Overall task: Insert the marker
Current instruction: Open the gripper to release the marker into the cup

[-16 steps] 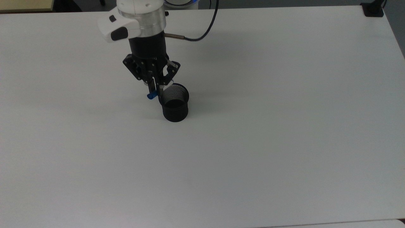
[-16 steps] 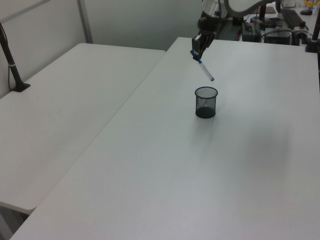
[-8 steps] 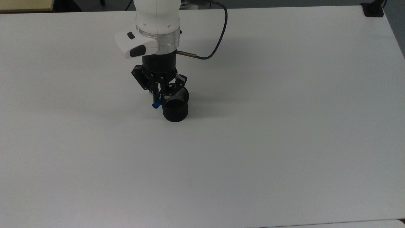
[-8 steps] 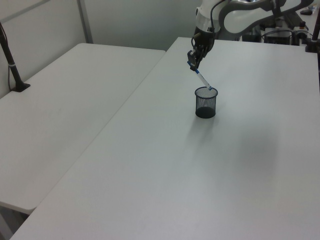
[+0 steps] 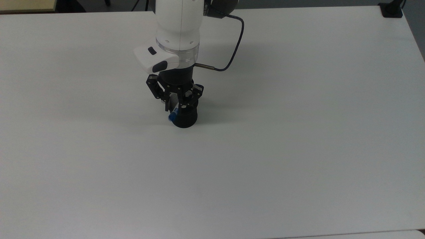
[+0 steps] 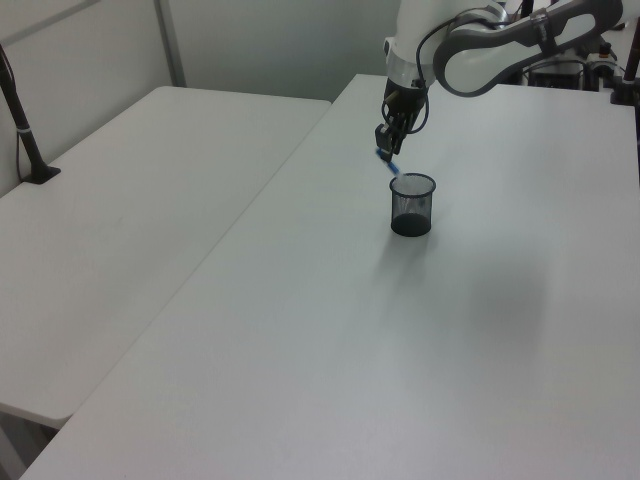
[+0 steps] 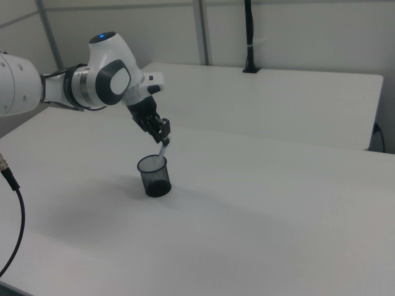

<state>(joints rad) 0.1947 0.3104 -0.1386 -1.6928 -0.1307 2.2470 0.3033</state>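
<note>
A black mesh cup (image 5: 186, 120) (image 6: 412, 206) (image 7: 154, 177) stands upright on the white table (image 5: 282, 132). My gripper (image 5: 173, 107) (image 6: 390, 140) (image 7: 163, 133) hangs just above the cup's rim, on the top view's left side of it, and is opening to release the marker (image 5: 172, 116) (image 6: 390, 160) (image 7: 164, 150). The marker is tilted, its blue cap up beside the fingers. Its white barrel slopes down and its lower end dips inside the cup's mouth.
A second white table (image 6: 130, 200) adjoins in the left view's left, carrying a black clamped post (image 6: 25, 125) (image 7: 249, 37). A black cable (image 5: 232, 46) loops from the wrist. Another black clamp (image 5: 391, 10) sits at the top view's far right corner.
The arm has moved toward the top view's right and downward. The marker's lower end went from above the cup's rim to inside its mouth. The cup has not moved.
</note>
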